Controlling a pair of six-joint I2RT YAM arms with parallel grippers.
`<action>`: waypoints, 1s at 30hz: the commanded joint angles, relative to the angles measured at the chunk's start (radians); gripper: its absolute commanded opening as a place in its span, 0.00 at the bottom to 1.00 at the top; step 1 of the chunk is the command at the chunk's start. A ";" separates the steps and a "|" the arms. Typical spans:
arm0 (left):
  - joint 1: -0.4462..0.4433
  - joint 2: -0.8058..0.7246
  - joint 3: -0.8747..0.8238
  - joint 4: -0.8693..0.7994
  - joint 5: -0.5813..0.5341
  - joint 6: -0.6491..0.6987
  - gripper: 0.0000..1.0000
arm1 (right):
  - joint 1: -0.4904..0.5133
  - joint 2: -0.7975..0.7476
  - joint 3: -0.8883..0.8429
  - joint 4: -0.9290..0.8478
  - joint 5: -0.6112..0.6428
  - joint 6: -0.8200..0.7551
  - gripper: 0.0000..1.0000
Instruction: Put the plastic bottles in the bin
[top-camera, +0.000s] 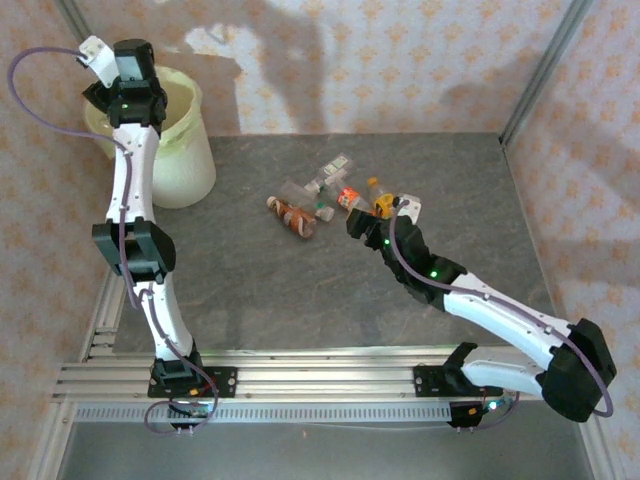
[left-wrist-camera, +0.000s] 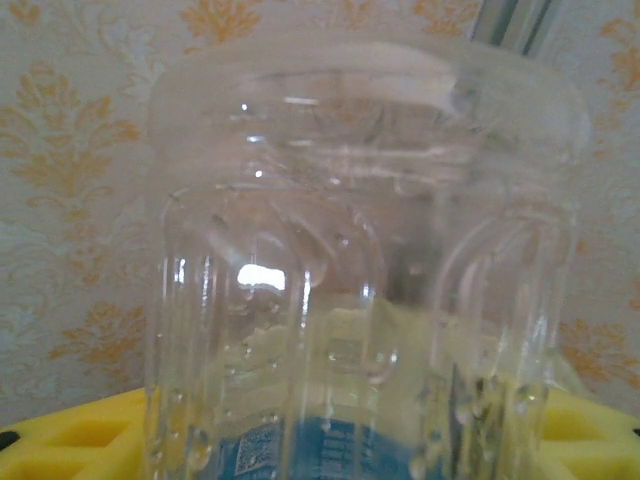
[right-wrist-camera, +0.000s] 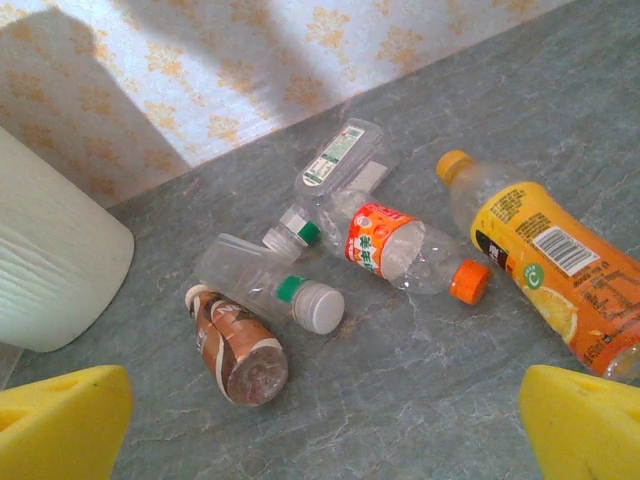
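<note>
Left wrist view puts the left gripper (left-wrist-camera: 320, 455) around a ribbed clear bottle (left-wrist-camera: 350, 250) standing between its yellow pads (left-wrist-camera: 70, 445); I cannot tell whether they press it. Seen from above, that arm reaches to the upper left, wrist over the cream, ridged bin (top-camera: 185, 150). The right gripper (right-wrist-camera: 320, 420) hangs spread wide and empty, arm bent low toward centre, above bottles (right-wrist-camera: 400, 245) lying clustered on the grey marbled table (right-wrist-camera: 450, 400): crumpled clear plastic, one orange, one brown.
</note>
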 joint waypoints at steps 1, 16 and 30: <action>0.011 0.044 0.059 -0.097 0.042 -0.035 0.72 | -0.002 0.014 0.017 0.007 -0.001 0.026 0.99; 0.010 -0.046 0.077 -0.253 0.218 -0.200 1.00 | -0.003 0.031 0.026 -0.008 0.059 0.068 0.99; -0.058 -0.497 -0.599 0.175 0.818 -0.350 1.00 | -0.277 0.205 0.208 -0.353 -0.211 -0.325 1.00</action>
